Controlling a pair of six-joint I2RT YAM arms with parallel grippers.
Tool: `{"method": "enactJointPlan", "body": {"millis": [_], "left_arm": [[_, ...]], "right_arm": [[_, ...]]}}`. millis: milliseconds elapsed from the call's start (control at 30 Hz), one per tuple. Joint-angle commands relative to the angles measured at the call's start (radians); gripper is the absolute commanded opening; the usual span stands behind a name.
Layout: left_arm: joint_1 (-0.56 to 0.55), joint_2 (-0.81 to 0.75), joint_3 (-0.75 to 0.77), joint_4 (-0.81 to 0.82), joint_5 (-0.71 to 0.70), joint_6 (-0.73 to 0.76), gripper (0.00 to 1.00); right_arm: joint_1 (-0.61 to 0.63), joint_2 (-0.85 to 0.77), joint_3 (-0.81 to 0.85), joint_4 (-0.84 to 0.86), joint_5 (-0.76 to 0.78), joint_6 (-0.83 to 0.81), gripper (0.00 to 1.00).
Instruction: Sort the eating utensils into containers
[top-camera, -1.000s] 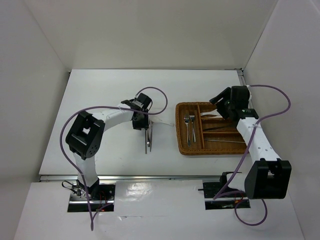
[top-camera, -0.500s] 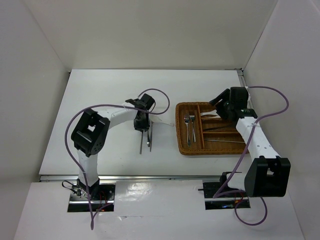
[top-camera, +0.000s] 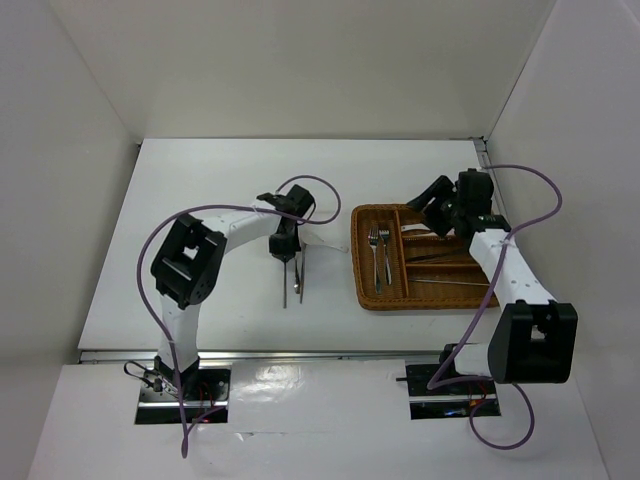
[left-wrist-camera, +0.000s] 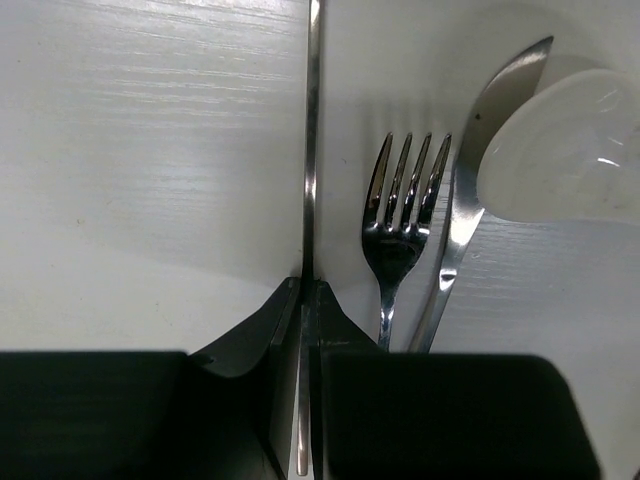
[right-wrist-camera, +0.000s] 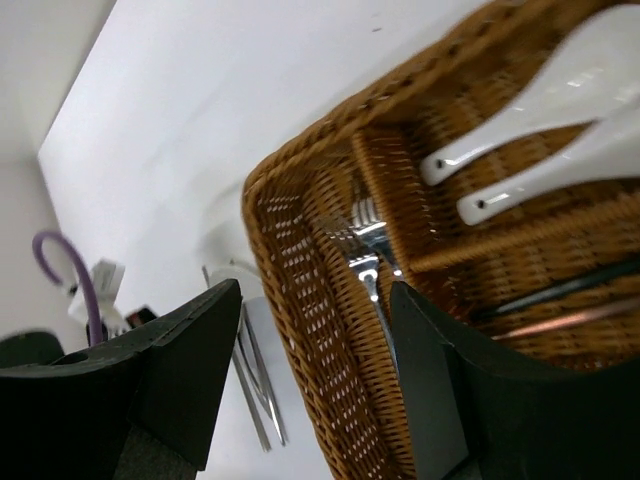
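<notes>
My left gripper (top-camera: 285, 247) is shut on a slim silver stick (top-camera: 284, 285) that points toward the near edge; the left wrist view shows the stick (left-wrist-camera: 311, 150) pinched between the jaws (left-wrist-camera: 308, 292). Beside it on the table lie a silver fork (left-wrist-camera: 401, 225), a silver knife (left-wrist-camera: 478, 180) and a white ceramic spoon (left-wrist-camera: 565, 150). The brown wicker tray (top-camera: 357, 265) holds two forks (top-camera: 379, 250) in its long section. My right gripper (top-camera: 438, 198) hovers open and empty over the tray's far end (right-wrist-camera: 315, 300). Two white spoons (right-wrist-camera: 545, 105) and dark sticks (right-wrist-camera: 560, 290) lie in the shorter sections.
White walls close in the table on the left, back and right. The left arm's purple cable (top-camera: 310, 190) loops above the left wrist. The loose utensils also show past the tray's rim in the right wrist view (right-wrist-camera: 255, 390).
My left gripper has turned and closed on the slim stick, beside the fork and knife. My right gripper has shifted slightly to the left.
</notes>
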Motion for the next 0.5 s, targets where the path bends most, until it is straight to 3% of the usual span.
{"method": "enactJointPlan", "body": {"millis": [0, 233, 467], "left_arm": [[0.009, 0.034, -0.076, 0.024, 0.079, -0.051, 0.18], [0.03, -0.144, 0.067, 0.014, 0.041, -0.069, 0.18], [0.03, -0.217, 0.242, -0.04, 0.087, -0.097, 0.18]], "right_arm": [[0.002, 0.004, 0.01, 0.134, -0.178, -0.122, 0.69], [0.11, 0.016, -0.002, 0.243, -0.324, -0.24, 0.71], [0.313, 0.057, 0.038, 0.325, -0.412, -0.323, 0.73]]}}
